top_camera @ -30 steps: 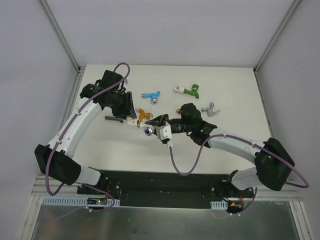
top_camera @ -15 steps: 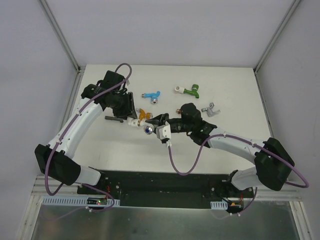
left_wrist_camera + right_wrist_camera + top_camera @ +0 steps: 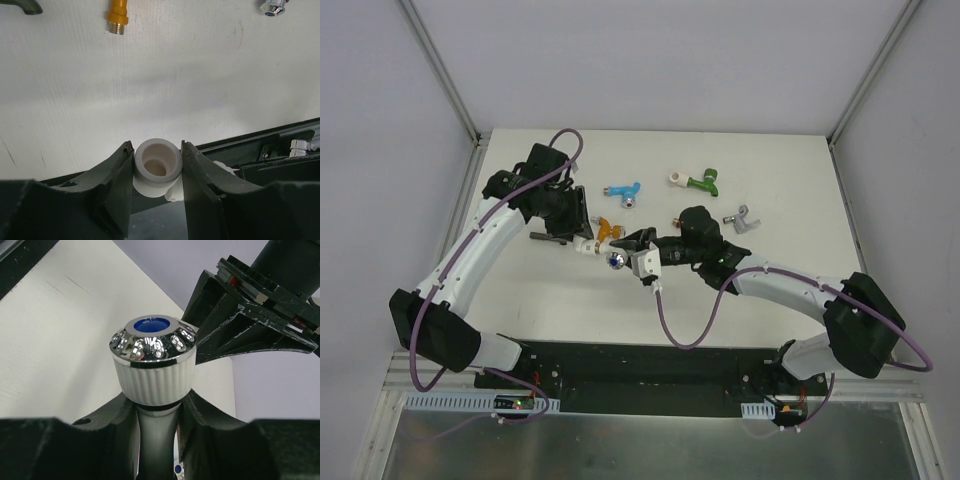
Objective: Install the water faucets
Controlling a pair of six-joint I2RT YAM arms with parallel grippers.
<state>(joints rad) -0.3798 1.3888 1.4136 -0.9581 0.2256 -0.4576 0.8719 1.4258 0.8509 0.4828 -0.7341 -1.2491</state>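
Left claw (image 3: 156, 154): closed on the white pipe fitting (image 3: 157, 167), one finger on each side of its round body. The open socket faces back toward the wrist camera, probably so that the other end can take the faucet's thread.
Right claw (image 3: 157, 400): clamped on the white faucet (image 3: 152, 362) by the stem just below its ribbed knob. This leaves the chrome cap with the blue centre free above the fingers.
Where the two meet: in the overhead view both claws are lifted over the middle of the tabletop (image 3: 770, 160), tips close together but apart. The faucet's threaded end is already in the fitting.
Why held this way: one arm appears to turn the fitting while the other holds the tap. Mating the two parts probably needs both held off the surface.
Step in hand, as I judge it: screwing the white faucet and the fitting together, early in the task, since no tap looks installed.
Orange faucet (image 3: 608, 229): lies on the tabletop just behind the two claws. The left wrist view shows its brass thread.
Blue faucet (image 3: 623, 190): farther back, lying loose.
Green faucet (image 3: 701, 183): back right of centre.
Grey faucet (image 3: 742, 217): right of the right arm's wrist.
Dark faucet (image 3: 548, 238): beside the left claw, dark grey as far as I can tell.
Risk: the thread may jam in the fitting if the two axes are not matched.
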